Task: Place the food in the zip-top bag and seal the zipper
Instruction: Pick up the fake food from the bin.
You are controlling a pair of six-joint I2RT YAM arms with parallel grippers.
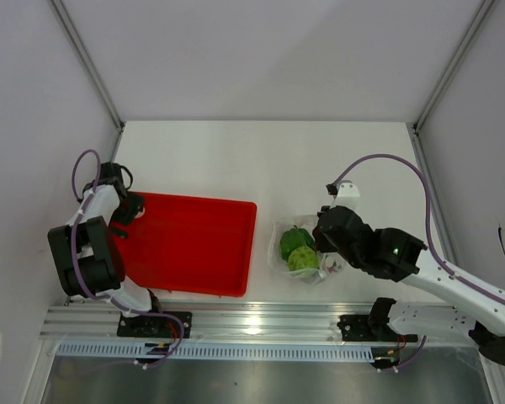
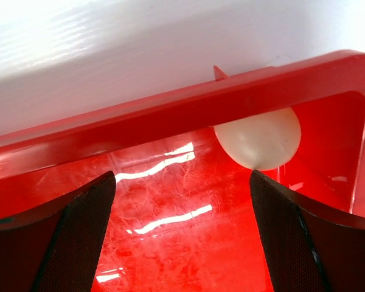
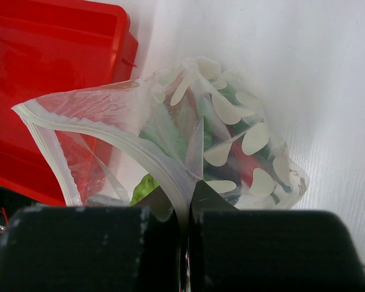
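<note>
Clear plastic of the zip-top bag [image 3: 188, 131] is seen just right of the red tray [image 1: 194, 248], with some of the food [image 1: 303, 258] enclosed. Its zipper [image 3: 109, 137] is pinched by the closed right gripper [image 3: 184, 204]; the left gripper [image 2: 182, 210] is spread open over the tray.

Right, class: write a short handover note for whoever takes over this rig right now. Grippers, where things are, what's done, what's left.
Left gripper: jaws open, holding nothing, over the red tray.
Right gripper: jaws shut on the bag at its mouth edge.
Food: inside the bag, just right of the tray, except one whitish piece still in the tray.
Done: food bagged, all but that piece.
To do: bag that last piece; the zipper gapes open; seal it.
</note>
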